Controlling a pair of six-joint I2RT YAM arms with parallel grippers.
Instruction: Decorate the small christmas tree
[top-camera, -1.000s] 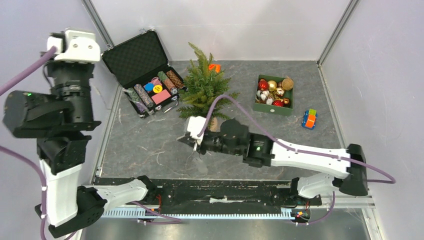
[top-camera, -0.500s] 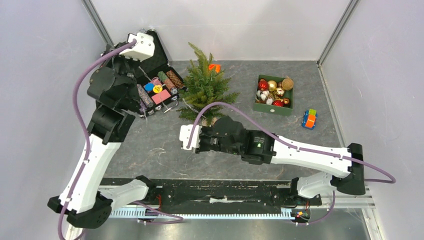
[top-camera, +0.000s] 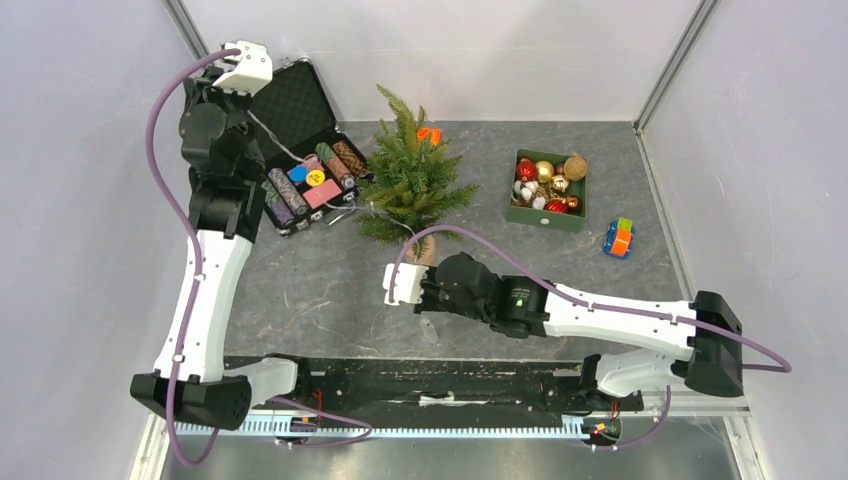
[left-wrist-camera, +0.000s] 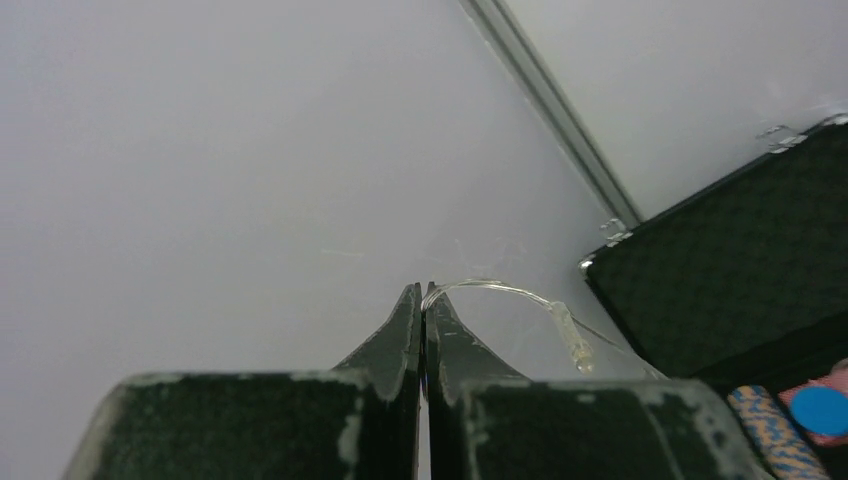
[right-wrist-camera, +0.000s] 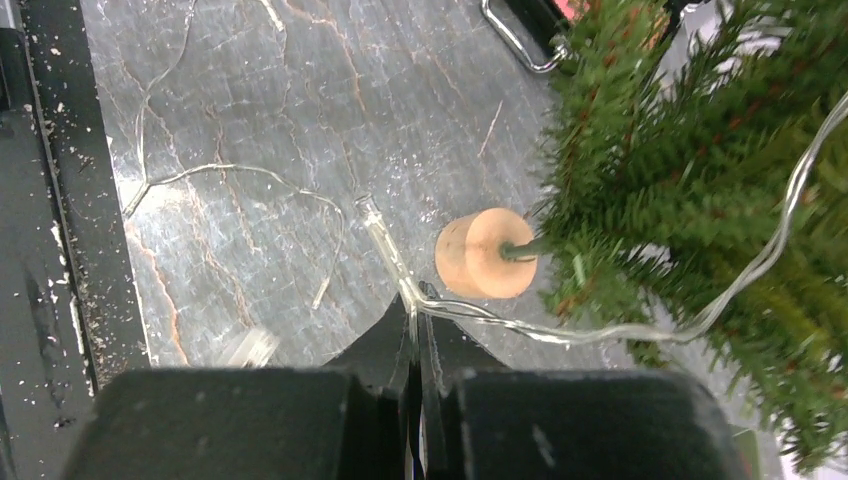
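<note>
The small christmas tree (top-camera: 408, 178) stands at mid-back on its tan wooden stump base (top-camera: 425, 249). My left gripper (top-camera: 232, 85) is high at the far left by the wall, shut on a clear light-string wire (left-wrist-camera: 500, 290) with a small bulb (left-wrist-camera: 572, 342). My right gripper (top-camera: 415, 280) hovers just in front of the stump base (right-wrist-camera: 487, 253), shut on the same wire (right-wrist-camera: 560, 330), which runs from it into the tree's branches (right-wrist-camera: 700, 170). More loose wire (right-wrist-camera: 240, 172) lies on the table.
An open black briefcase (top-camera: 290, 110) with poker chips sits left of the tree; its lid (left-wrist-camera: 730, 270) is near my left gripper. A green box of ornaments (top-camera: 547, 190) sits right of the tree, with a colourful cube (top-camera: 620, 238) beyond it. An orange item (top-camera: 430, 134) lies behind the tree.
My left arm has shifted in the far left corner, carrying the wire over the briefcase. My right gripper has shifted slightly right and nearer.
</note>
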